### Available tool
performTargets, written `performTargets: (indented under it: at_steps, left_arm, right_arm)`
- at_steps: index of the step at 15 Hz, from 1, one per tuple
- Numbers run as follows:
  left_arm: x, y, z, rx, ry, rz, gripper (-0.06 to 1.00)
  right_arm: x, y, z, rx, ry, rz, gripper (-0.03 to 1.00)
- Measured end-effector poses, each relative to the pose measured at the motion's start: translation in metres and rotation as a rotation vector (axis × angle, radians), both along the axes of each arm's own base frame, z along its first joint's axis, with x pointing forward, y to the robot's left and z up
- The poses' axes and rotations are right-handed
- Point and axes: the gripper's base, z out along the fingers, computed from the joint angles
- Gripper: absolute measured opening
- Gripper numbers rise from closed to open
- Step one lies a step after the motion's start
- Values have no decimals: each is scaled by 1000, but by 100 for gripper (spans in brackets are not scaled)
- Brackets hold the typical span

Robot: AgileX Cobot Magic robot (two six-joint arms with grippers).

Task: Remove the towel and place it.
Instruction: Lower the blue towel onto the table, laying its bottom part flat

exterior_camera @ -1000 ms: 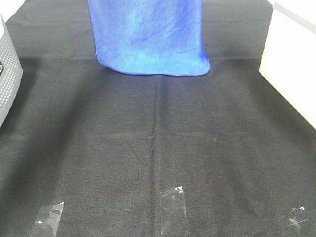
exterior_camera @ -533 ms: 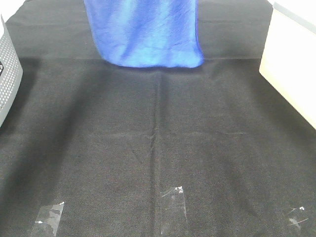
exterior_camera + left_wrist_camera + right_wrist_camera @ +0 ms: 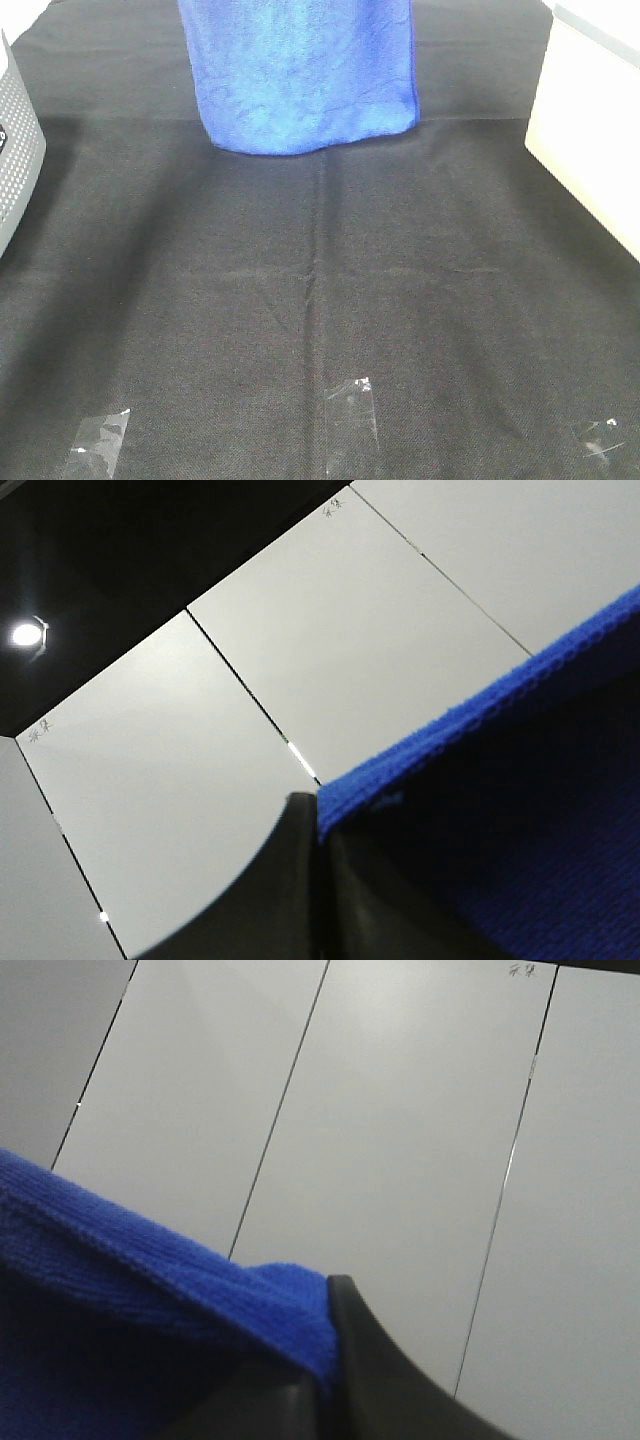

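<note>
Evidently the left tool [image 3: 312,825] and right tool [image 3: 325,1360] were each pinched shut on the towel's [image 3: 305,75] upper edge, presumably to keep it spread flat; it hung over the far tabletop, contact with the black cloth [image 3: 320,300] unclear; tape scraps [image 3: 352,400] lay nearer; pale ceiling panels [image 3: 250,680] overhead.

Lab-style test bench: black cloth sheet [image 3: 200,260], tape markers [image 3: 352,405], white panels [image 3: 330,630]
</note>
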Motion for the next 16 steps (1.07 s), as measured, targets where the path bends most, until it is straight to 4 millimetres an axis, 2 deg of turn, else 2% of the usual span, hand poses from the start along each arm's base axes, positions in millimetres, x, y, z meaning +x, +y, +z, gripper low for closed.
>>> performTargets:
  at_steps: [1,4,8,13,16]
  left_arm:
    - [0,0,0,0,2,1,0]
    - [6,0,-8,-13,116,13,0]
    - [12,-13,-22,-22,306,21,0]
    - [9,-32,-45,-19,680,59,0]
    - [-4,-28,-50,-66,946,100,0]
  right_arm:
    - [0,0,-1,-1,7,1,0]
    - [8,-1,-13,25,184,-2,0]
    - [15,-6,-33,97,473,-65,0]
    - [-2,-16,-25,171,753,-120,0]
    - [-15,-11,-33,60,960,-52,0]
